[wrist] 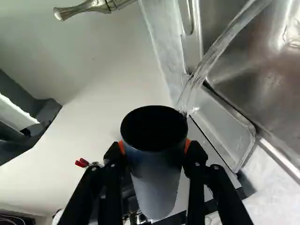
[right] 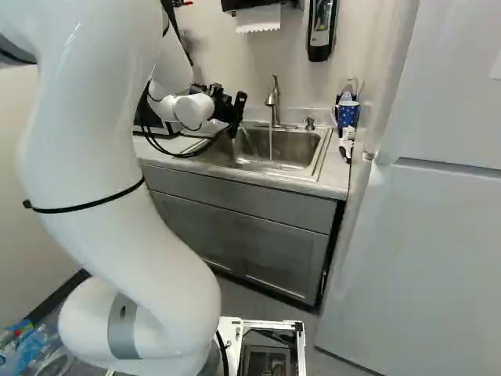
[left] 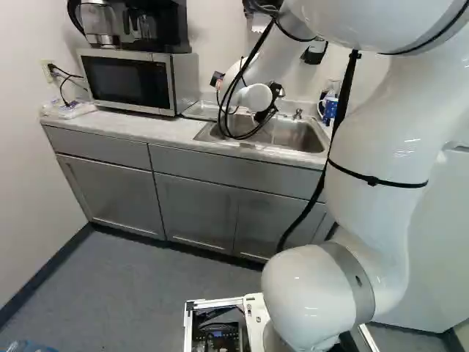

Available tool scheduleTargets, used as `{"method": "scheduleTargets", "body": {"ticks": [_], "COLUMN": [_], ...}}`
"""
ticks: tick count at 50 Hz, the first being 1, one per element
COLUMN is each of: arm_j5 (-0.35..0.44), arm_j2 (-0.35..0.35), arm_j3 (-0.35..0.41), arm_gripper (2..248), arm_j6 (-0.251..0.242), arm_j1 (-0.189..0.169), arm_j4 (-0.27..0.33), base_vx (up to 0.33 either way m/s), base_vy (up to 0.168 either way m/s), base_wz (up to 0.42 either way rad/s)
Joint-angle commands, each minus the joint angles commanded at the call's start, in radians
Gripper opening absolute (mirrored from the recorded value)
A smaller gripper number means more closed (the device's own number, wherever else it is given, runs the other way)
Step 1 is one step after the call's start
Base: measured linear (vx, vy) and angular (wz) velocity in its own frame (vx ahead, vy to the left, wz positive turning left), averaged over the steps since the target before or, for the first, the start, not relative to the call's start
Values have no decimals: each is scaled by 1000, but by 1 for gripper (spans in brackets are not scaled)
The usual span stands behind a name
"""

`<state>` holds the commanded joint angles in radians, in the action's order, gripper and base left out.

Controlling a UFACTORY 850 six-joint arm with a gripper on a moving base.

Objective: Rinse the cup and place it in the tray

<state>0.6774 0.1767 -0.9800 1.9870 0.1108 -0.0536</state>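
Note:
In the right base view my gripper [right: 232,110] is over the left part of the sink [right: 319,168]. The wrist view shows the gripper [wrist: 156,150] shut on a dark blue-grey cup [wrist: 154,187], orange pads at its two sides. The cup is tipped, and a stream of water [wrist: 213,54] runs from its rim into the basin. Water also falls from the faucet [right: 273,98]. Beside the basin lies a shallow tray [wrist: 225,129] on the counter. Where the cup's base ends is partly hidden by the gripper.
A microwave [left: 130,81] with a coffee maker [left: 150,26] on top stands left of the sink. On the counter's right are a blue patterned mug [right: 347,114] and a soap pump [right: 309,124]. A soap dispenser [right: 322,27] hangs above; a white fridge [right: 423,251] stands at the right.

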Motion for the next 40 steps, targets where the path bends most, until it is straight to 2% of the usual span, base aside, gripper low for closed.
{"method": "scheduleTargets", "body": {"ticks": [18, 40], "arm_j5": [0, 0], "arm_j2": [0, 0], "arm_j3": [0, 0], "arm_gripper": [125, 125], "arm_j6": [189, 189], "arm_j1": [0, 0], "arm_j4": [0, 0], "base_vx": [0, 0], "base_vy": [0, 0], "base_wz": [0, 0]}}
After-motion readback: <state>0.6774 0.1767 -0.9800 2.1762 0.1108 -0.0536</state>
